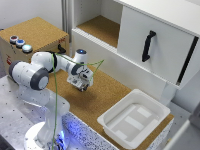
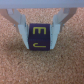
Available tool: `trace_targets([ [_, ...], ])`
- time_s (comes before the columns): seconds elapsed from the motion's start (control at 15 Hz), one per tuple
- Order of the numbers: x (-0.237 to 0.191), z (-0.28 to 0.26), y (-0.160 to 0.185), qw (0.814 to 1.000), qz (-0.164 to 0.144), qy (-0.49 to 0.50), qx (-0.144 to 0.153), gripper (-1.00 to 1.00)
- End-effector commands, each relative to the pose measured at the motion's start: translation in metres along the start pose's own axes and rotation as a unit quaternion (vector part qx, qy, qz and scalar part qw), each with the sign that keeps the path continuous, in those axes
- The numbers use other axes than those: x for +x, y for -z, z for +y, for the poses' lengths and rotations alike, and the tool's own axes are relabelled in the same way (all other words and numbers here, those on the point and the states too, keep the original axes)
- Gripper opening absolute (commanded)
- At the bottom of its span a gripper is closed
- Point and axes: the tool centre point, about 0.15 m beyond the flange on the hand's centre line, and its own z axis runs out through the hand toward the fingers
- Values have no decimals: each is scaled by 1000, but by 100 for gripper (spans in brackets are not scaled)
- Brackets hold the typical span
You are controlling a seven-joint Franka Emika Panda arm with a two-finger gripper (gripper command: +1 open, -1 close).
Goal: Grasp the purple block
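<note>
In the wrist view the purple block (image 2: 39, 38), dark with yellow letters on its faces, sits between my gripper's (image 2: 41, 33) two pale fingers (image 2: 22, 25). Both fingers lie flush against its sides, so the gripper is shut on it. The block's lower edge is at the cork surface, with a shadow under it. In the exterior view my gripper (image 1: 82, 85) is low over the cork mat (image 1: 107, 97), and the block is hidden behind the hand.
A white plastic tub (image 1: 134, 117) stands at the exterior view's right on the mat. A white cabinet (image 1: 150, 40) with a black handle (image 1: 147, 46) rises behind. A cork-topped box with buttons (image 1: 22, 42) is at the left.
</note>
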Motion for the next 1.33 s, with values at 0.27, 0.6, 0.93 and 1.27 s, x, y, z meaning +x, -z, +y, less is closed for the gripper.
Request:
trace_targets([
  [0.27,14,-25,97,996,70,-9,-55,-100],
  [0.6,62,-41,151,992,79,8,-97,-100],
  [0.93,121,-66,214,987,104,54,-106,-100],
  [1.27,193,-72,261,984,137,73,-84,-100],
])
